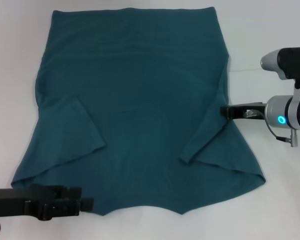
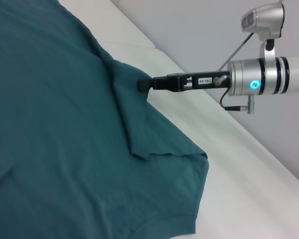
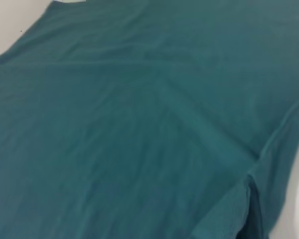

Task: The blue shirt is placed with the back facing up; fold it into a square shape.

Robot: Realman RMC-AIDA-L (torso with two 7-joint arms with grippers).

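Right claw [image 1: 226, 111] touches the blue shirt [image 1: 135, 100] at its right edge.

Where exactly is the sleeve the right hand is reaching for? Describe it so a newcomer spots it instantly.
The blue shirt lies flat on the white table. On its right edge, level with the right hand, the right sleeve fans out toward the near corner. Unlike the left sleeve, it has that hand at its edge; the left hand sits at the shirt's near-left edge.

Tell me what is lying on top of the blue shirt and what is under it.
On the blue shirt lie only its own two sleeves, folded inward. The right gripper touches its side edge; the left gripper is over the near shoulder edge. Under it, white table shows around the edges; anything beneath is covered.
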